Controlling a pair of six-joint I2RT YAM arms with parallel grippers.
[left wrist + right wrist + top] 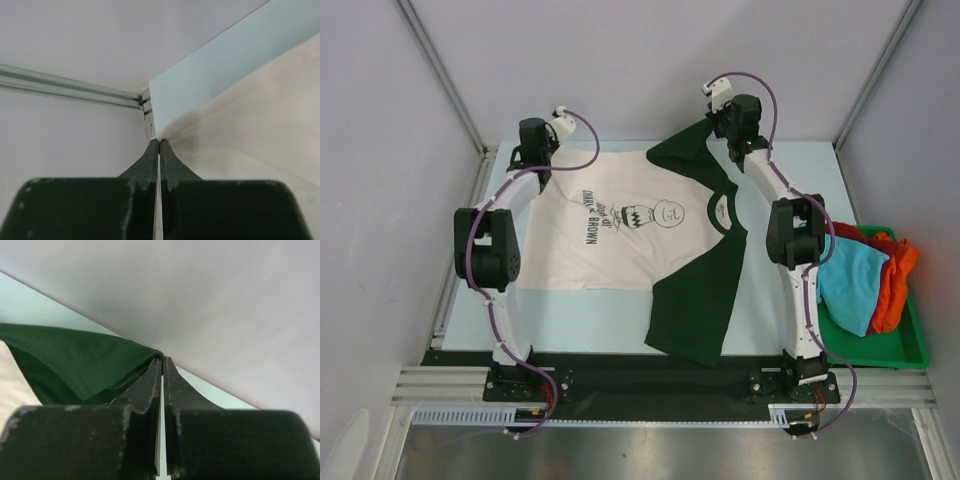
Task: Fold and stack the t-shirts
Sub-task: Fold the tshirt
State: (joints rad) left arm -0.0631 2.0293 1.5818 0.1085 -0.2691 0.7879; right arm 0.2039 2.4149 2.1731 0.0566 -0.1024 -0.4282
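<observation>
Cream-white cloth t-shirt (590, 235), dark chest print: spread flat mid-table, collar to the right. Its dark green sleeves: at its collar end, far corner lifted, near part flat.

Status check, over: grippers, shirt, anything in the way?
Left gripper shut on far hem corner of cream t-shirt. Right gripper shut on its dark green sleeve. Shirt spread out, unfolded. Green tray of clothes off right, not blocking.
</observation>
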